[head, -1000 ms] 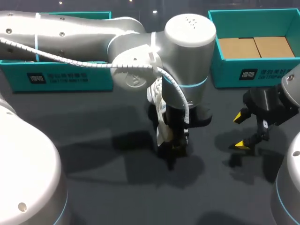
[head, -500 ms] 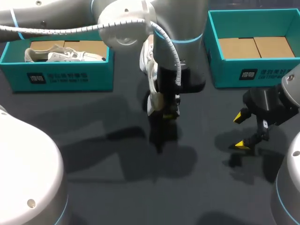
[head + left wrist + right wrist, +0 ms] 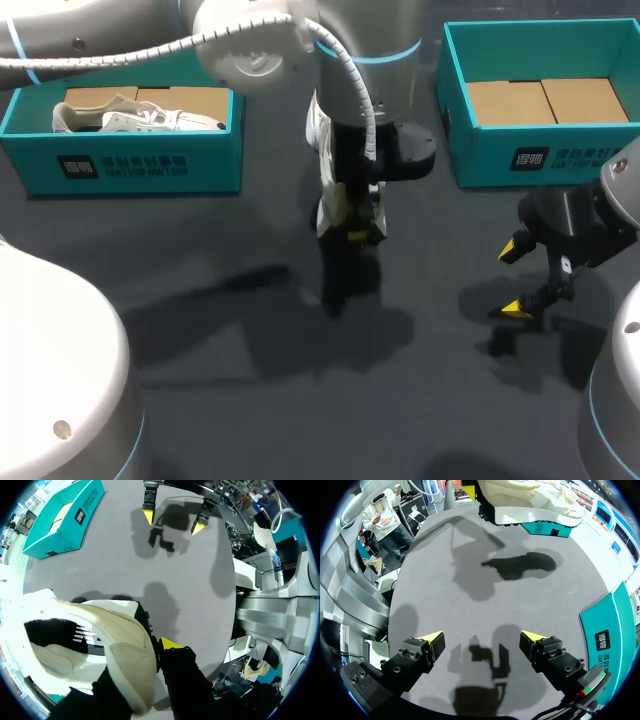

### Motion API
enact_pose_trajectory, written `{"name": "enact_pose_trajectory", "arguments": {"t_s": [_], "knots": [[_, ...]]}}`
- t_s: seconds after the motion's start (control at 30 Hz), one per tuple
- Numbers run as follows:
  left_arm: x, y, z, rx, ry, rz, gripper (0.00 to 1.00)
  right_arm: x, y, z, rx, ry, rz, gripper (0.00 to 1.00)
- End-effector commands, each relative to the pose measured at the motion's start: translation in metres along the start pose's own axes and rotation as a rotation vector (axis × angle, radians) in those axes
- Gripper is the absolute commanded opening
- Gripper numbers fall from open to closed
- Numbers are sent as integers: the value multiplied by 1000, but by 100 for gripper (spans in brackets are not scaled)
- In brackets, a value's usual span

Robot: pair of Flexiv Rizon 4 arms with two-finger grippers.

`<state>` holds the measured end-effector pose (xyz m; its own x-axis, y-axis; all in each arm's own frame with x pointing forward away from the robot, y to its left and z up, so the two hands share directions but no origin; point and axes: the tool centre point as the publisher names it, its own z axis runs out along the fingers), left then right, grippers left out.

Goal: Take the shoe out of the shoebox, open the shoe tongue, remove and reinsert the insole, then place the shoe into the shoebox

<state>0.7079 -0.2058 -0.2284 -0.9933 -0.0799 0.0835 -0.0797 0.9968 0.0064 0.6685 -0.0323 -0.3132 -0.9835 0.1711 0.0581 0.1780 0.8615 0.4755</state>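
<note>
Cream-white lace-up shoe hangs clear above the dark grey worktop, pinched in the left hand, which just lifted it and carried it farther forward, so the move is still under way, while the right hand sits wide open and empty nearby.

The shoe is cream-white with a beige heel, like the second shoe in the ten o'clock shoebox; that and the two o'clock shoebox are teal, floored in tan cardboard, with black labels printed white. The table is dark grey; the left gripper and right gripper are black, yellow-tipped.
</note>
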Motion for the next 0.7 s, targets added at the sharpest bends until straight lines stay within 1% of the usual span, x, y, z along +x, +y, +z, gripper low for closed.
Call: {"name": "enact_pose_trajectory", "arguments": {"t_s": [0.03, 0.1, 0.2, 0.3, 0.33, 0.7], "knots": [[-9, 27, -21, 5, -36, -21, 0, 2, 0, 0, 3, -4, 0, 100], [-17, 36, -28, 4, -35, -28, 0, 2, 0, 0, 3, -4, 0, 100], [-35, 52, -43, -2, -69, -48, 0, 2, 0, 0, 3, -4, 0, 100], [-66, 81, -68, 38, -76, -27, 0, 2, 0, 0, 3, -4, 0, 100], [-84, 95, -77, 69, -62, -65, 0, 2, 0, 0, 3, -4, 0, 100], [-84, 95, -77, 69, -62, -65, 0, 2, 0, 0, 3, -4, 0, 100]]}}
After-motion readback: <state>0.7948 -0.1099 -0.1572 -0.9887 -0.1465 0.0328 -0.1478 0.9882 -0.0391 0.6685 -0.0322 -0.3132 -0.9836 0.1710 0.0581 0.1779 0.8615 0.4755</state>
